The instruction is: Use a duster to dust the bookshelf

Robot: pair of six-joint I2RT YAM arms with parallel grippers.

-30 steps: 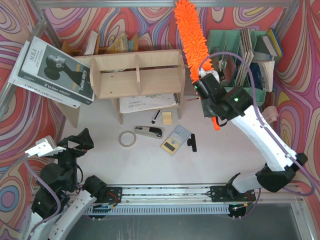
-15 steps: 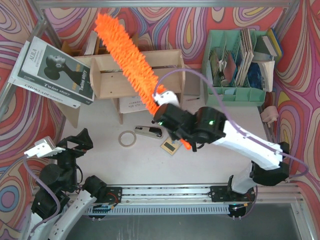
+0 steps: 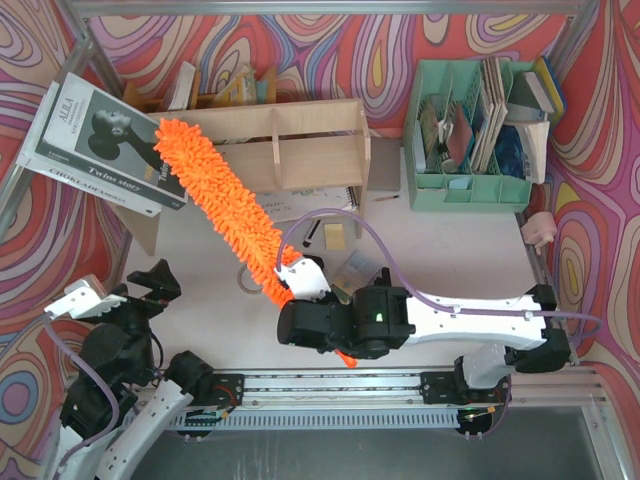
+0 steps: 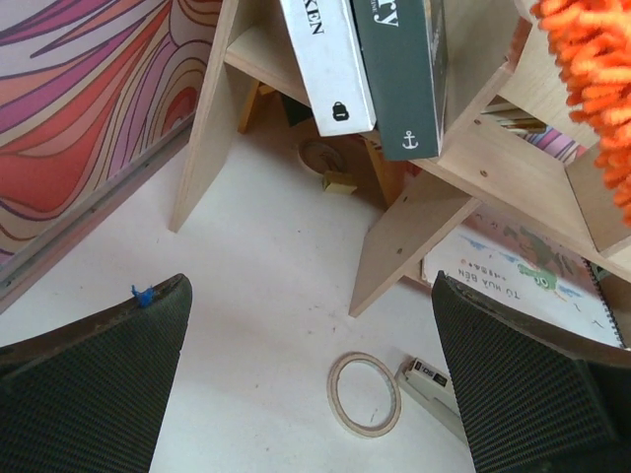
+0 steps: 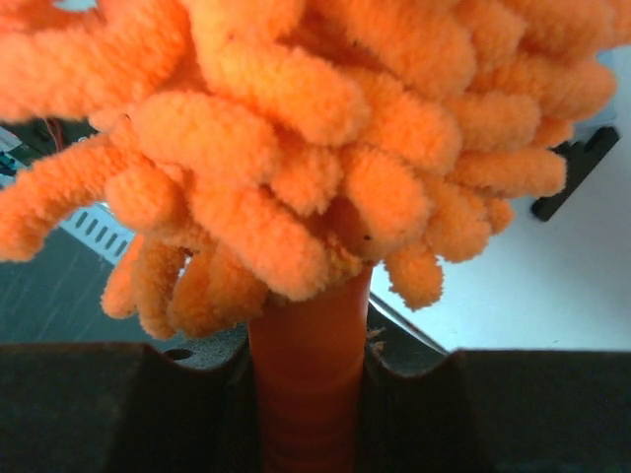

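Where the duster (image 3: 220, 215) slants across the worktop (image 3: 450, 250), it runs from the front middle up towards the back left. Its fluffy tip is over the left end of the bookshelf (image 3: 300, 150), right beside two big books (image 3: 105, 145) that lean at that end. Whether the fluff presses on the wood I cannot tell. The bookshelf stands along the back edge, left of centre, with a spiral notebook (image 3: 310, 205) lying under its lower tier. Beneath the duster's lower half lies a roll of tape (image 4: 364, 394), mostly covered from above, with a stapler (image 4: 434, 382) just beside it. A pad of yellow notes (image 3: 334, 235) sits near the middle, and a green organiser (image 3: 470, 150) stuffed with books fills the back right corner.

The right arm lies low, stretched leftwards along the front edge from its base. The right gripper (image 5: 308, 404) is clamped on the duster's thin orange handle just below the fluff. The left arm is folded at the front left corner. The left gripper (image 4: 311, 296) has its fingers wide apart with nothing between them, facing the shelf's left leg.
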